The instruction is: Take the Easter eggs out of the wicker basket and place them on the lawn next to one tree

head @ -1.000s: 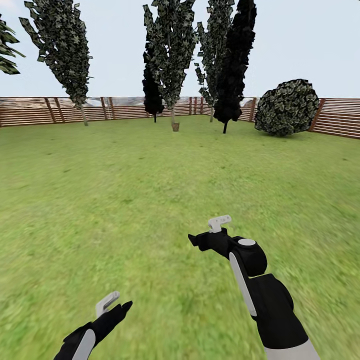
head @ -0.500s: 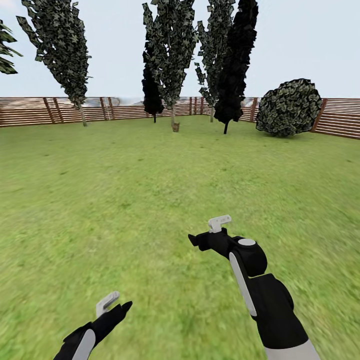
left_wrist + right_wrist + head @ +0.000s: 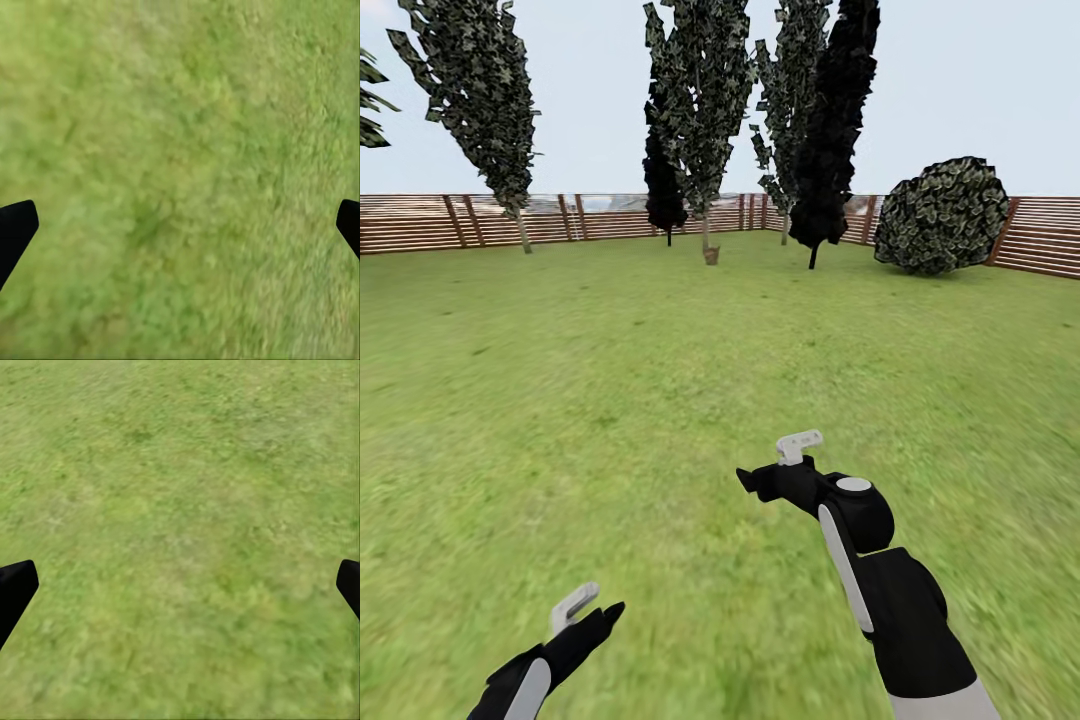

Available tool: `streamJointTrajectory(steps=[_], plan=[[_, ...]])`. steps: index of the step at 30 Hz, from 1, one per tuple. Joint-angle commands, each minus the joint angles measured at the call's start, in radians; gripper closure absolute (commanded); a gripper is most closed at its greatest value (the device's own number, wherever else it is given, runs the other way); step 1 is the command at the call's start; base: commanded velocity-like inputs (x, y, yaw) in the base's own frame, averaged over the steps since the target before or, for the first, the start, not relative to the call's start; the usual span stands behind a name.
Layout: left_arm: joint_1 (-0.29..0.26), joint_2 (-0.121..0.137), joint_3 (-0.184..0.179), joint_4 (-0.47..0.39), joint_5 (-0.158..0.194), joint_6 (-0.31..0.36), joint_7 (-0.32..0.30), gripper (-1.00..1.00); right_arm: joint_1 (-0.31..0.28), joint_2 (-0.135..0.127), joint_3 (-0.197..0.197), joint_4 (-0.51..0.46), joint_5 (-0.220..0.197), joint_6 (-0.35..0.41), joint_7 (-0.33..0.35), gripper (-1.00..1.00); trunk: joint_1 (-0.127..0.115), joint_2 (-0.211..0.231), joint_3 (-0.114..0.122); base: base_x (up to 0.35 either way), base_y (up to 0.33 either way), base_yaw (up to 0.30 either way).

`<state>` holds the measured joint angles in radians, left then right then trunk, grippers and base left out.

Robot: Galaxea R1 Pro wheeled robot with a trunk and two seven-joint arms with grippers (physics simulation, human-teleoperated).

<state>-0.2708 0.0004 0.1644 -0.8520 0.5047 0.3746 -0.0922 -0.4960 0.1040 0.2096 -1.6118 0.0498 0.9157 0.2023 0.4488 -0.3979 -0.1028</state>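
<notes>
**Both grippers empty over open lawn; basket far off at a tree's foot**

Head view: the lawn (image 3: 660,400) runs flat and green from the robot out to a brown slat fence (image 3: 420,222) that closes the far side and the right side of the garden. Both arms are held low in front of the robot, above bare grass.

Left gripper (image 3: 595,605): seen at the lower left of the head view, dark, with a pale bracket on top. In the left wrist view its two black fingertips (image 3: 15,229) stand at opposite edges of the picture, spread wide, with blurred grass between them. Nothing is held.

Right gripper (image 3: 752,480): seen right of centre in the head view, pointing left across the grass, arm bent behind it. In the right wrist view its fingertips (image 3: 15,589) likewise stand wide apart with grass between. Nothing is held.

Basket (image 3: 711,255): a small tan-brown object on the grass at the far end of the lawn, just beside the base of a pale-trunked tree (image 3: 705,100) and well apart from both grippers. Too small to tell its contents; eggs cannot be made out.

Other items: a second pale-trunked tree (image 3: 480,90) at far left by the fence, two dark trees (image 3: 830,110), one just left of centre and one right of it, and a round bush (image 3: 940,215) at the right fence.
</notes>
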Motion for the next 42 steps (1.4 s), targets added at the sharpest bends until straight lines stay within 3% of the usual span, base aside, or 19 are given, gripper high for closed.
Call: streamJointTrajectory(steps=[1, 42], plan=[[-0.001, 0.0, 0.003, -0.001, 0.006, 0.007, -0.003, -1.0, -0.001, 0.0, 0.0, -0.001, 0.005, 0.005, 0.005, -1.0, 0.001, -0.002, -0.002, 0.334, 0.0, 0.0], [-0.001, 0.001, 0.003, 0.0, 0.007, 0.007, -0.008, -1.0, -0.001, 0.0, 0.0, 0.0, 0.005, 0.005, 0.005, -1.0, 0.001, -0.002, -0.002, 0.334, 0.0, 0.0]])
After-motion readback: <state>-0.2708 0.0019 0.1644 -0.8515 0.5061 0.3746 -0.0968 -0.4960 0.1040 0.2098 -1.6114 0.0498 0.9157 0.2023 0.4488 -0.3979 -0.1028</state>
